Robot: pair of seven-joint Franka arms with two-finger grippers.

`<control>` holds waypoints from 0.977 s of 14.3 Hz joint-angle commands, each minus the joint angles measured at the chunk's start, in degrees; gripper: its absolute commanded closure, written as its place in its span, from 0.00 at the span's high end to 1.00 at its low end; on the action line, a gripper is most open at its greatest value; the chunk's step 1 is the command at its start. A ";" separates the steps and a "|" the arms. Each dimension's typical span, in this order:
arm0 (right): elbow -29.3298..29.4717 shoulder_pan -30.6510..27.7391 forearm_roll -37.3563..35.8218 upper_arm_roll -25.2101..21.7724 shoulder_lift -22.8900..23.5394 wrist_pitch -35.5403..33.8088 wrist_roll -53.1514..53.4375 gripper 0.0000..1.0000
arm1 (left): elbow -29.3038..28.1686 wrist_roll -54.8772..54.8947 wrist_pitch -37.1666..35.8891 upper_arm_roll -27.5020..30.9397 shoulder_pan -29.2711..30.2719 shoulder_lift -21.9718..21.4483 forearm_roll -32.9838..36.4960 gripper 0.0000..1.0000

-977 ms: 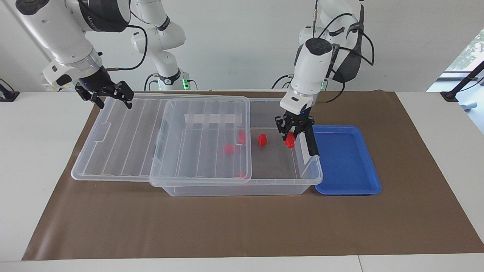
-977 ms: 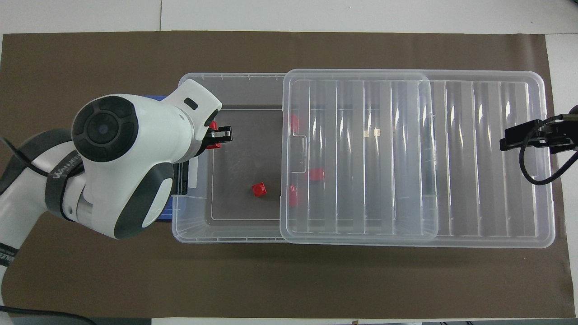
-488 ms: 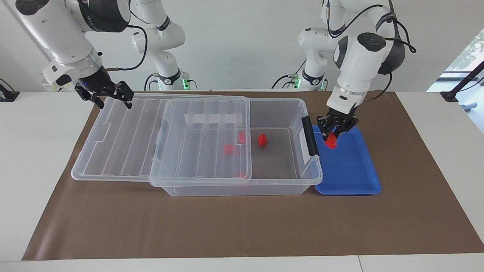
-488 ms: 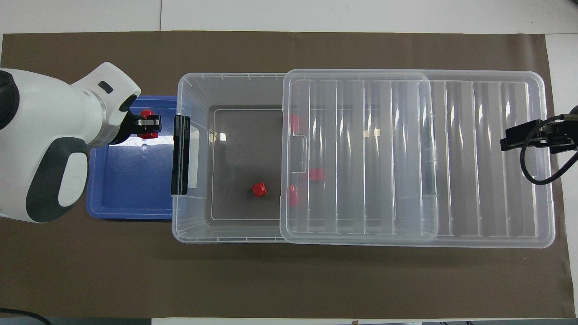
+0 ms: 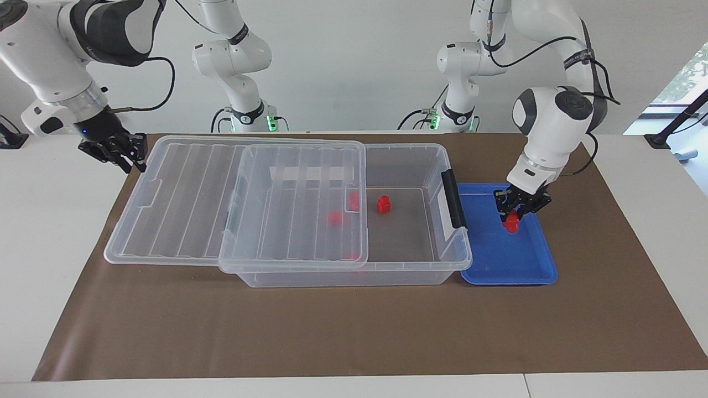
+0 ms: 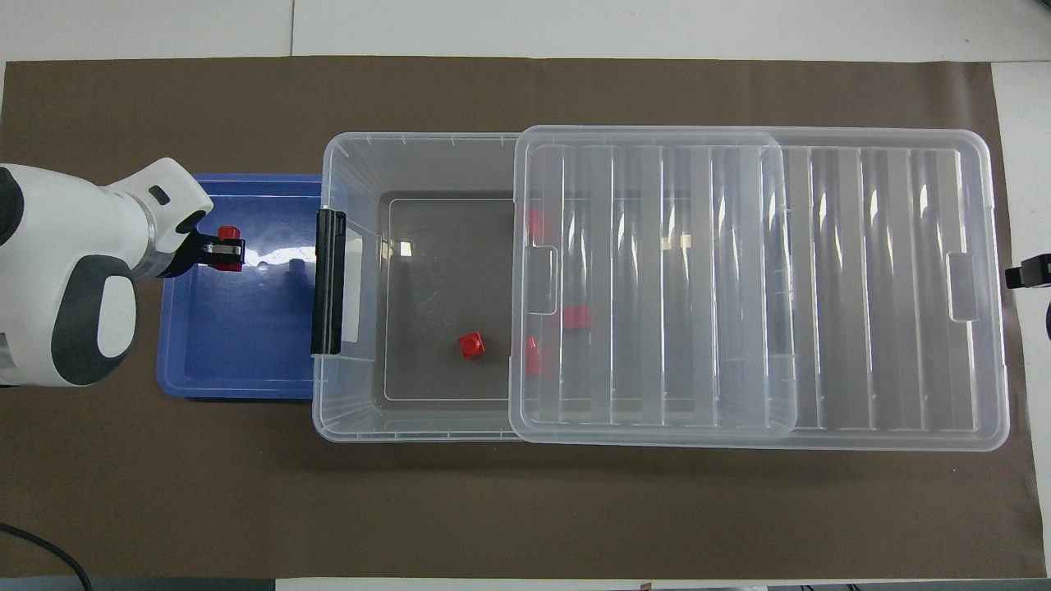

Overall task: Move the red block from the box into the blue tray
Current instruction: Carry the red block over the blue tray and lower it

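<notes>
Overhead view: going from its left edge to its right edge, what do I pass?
Left end effector shut on the red block → blue tray → box handle → loose red block → slid-back lid → right end effector.

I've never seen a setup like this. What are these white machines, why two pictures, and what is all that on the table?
They are two robot arms with pincer grippers. One picture faces them from across the table; the other looks down from above their end. The left gripper is shut on a red block, low over the blue tray. Beside the tray stands a clear box, its lid slid partly aside, with more red pieces inside. The right gripper is moving away past the lid's end.
</notes>
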 commanded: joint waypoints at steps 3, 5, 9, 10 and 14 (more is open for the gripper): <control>-2.07 -4.33 -0.70 -0.09 2.92 5.30 -3.06 0.00 | -4.81 0.75 7.95 -0.46 1.21 1.88 0.34 0.00; -2.16 -4.42 -0.70 -0.09 3.80 5.66 -2.19 0.00 | -5.00 0.75 9.55 -0.46 1.30 3.46 0.34 0.00; -3.38 -3.98 -0.70 -0.09 4.50 7.76 1.33 0.00 | -5.00 0.84 9.21 -0.46 1.65 4.08 0.34 0.73; -4.08 -4.07 -0.70 -0.09 4.42 8.55 1.33 0.00 | -4.91 0.75 9.12 -0.46 1.65 4.08 0.34 1.00; -5.05 -3.81 -0.70 -0.09 4.42 8.91 1.60 0.00 | -2.64 0.49 5.62 -0.46 1.03 3.38 0.34 1.00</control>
